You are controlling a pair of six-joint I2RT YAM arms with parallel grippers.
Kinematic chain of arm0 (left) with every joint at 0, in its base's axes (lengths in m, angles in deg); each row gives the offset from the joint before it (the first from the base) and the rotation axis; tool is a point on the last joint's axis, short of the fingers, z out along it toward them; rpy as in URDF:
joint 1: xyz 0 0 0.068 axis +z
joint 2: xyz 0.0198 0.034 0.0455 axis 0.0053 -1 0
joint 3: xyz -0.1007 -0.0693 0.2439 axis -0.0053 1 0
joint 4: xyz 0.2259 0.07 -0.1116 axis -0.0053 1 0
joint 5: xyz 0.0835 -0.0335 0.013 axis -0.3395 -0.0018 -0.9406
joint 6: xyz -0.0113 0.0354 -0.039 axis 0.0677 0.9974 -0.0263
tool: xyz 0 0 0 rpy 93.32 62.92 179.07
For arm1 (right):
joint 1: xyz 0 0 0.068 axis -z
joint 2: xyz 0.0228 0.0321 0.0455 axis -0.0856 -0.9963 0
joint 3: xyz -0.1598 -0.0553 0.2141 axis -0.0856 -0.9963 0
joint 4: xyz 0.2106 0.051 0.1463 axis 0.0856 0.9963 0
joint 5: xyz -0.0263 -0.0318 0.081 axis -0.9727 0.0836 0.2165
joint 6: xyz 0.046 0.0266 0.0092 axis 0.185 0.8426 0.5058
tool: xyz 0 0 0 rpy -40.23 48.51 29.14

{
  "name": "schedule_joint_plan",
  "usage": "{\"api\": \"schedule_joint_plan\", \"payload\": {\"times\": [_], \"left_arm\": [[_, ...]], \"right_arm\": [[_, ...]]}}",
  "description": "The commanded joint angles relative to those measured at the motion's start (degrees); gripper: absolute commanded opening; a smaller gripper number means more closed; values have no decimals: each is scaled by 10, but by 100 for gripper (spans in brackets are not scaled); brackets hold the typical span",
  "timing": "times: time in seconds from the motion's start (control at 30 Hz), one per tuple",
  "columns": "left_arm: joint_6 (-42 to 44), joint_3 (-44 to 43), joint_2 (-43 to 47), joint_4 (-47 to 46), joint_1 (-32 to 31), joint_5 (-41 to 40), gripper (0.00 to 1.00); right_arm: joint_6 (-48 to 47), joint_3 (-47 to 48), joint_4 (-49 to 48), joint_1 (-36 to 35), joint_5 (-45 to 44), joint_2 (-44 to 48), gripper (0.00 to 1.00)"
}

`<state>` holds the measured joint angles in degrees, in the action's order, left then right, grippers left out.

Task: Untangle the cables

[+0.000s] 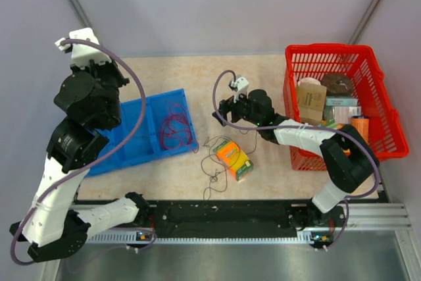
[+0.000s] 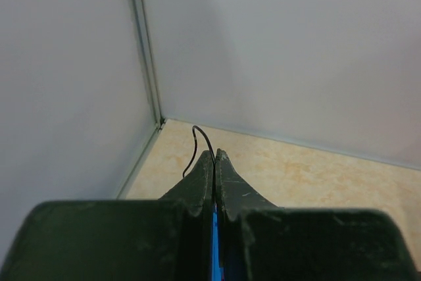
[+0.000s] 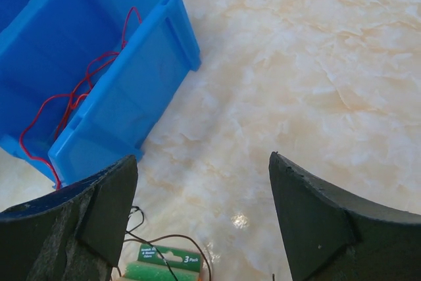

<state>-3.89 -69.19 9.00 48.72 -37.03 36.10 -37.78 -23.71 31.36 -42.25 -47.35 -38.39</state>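
One cable (image 2: 205, 137) seemingly between left jaws

We've got white shells and chunky black joints on the left arm (image 1: 56, 189) and right arm (image 1: 299, 134), a lilac hose (image 1: 143, 100) looping along each, plus dark scuffed wedge fingers (image 3: 316, 222).

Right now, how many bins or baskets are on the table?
2. A blue bin sits left of centre, holding a dark red cable coil; a red basket stands at the right edge, packed with boxes. Others may be hidden from view.
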Motion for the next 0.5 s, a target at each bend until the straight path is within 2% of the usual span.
{"api": "schedule_joint_plan", "payload": {"times": [0.0, 0.17, 0.23, 0.33, 0.47], "left_arm": [[-53, 58, 25, -28, 17, -50, 0], [-165, 112, 6, 58, 113, 55, 0], [-186, 126, 3, 61, 157, 92, 0], [-194, 158, 10, 38, 174, 125, 0], [-213, 166, 1, 43, 185, 128, 0]], "right_arm": [[5, 11, -20, 3, -11, 11, 80], [5, 7, -19, 3, -17, 14, 79], [5, 7, -20, 4, -19, 16, 79], [3, 7, -19, 4, -19, 16, 79], [2, 7, -17, 4, -23, 16, 79]]}}
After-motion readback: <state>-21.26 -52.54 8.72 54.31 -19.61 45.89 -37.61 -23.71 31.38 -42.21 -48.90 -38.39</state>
